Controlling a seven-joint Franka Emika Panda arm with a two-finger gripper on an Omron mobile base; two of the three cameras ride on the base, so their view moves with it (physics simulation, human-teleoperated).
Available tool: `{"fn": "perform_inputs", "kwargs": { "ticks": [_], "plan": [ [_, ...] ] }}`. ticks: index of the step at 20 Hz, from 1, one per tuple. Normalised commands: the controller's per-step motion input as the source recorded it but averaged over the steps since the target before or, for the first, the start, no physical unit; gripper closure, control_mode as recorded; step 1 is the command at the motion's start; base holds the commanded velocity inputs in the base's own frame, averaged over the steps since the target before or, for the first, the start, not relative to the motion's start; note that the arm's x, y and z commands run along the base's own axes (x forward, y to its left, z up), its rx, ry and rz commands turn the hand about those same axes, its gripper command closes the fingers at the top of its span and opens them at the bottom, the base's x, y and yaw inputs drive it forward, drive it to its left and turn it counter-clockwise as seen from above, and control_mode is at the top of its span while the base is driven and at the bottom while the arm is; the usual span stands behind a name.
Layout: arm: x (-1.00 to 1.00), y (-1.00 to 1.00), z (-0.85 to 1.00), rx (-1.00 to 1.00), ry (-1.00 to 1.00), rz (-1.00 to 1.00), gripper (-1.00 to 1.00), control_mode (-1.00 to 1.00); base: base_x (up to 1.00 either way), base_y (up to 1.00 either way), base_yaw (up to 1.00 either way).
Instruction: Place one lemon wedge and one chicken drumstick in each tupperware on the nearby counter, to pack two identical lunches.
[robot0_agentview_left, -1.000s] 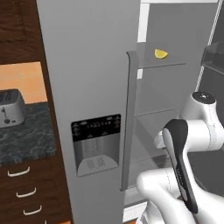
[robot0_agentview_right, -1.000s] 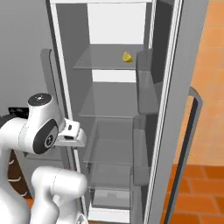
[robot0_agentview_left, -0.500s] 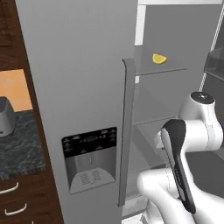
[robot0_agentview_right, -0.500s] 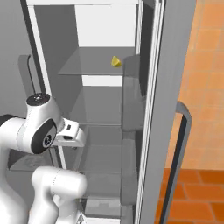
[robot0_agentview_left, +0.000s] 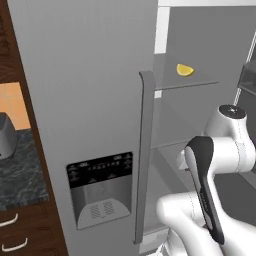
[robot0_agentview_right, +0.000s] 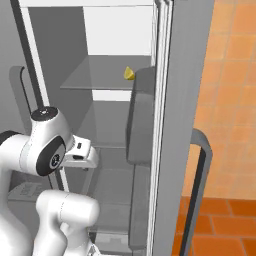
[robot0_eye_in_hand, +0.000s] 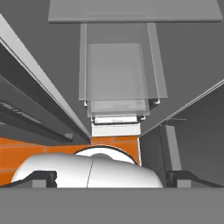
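Left base view: the wedge lies on a glass fridge shelf, near that shelf's front edge and toward its right end. The arm is folded well below it, in front of the lower shelves. The step in hand looks to be fetching this wedge, so the arm has to unfold upward and reach in level over the shelf's front edge, clear of the door handle on the left.

Right base view: the wedge sits at the shelf's right end, close beside the door bin. The wrist hangs well below and left of it. A slow approach from the left would keep away from that bin.

Hand view: the camera looks down the stacked shelves to the orange floor. The pincer's tips stand wide apart, holding nothing
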Motion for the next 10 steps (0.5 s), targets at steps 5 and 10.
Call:
{"fn": "perform_inputs", "kwargs": {
  "ticks": [5, 10],
  "plan": [
    [0.0, 0.0, 0.0, 0.0, 0.0, 0.0, -1.0, 1.0, 0.08, -0.45, 0.05],
    [0.0, 0.0, 0.0, 0.0, 0.0, 0.0, -1.0, 1.0, 0.08, -0.06, -0.01]
  ]
}}
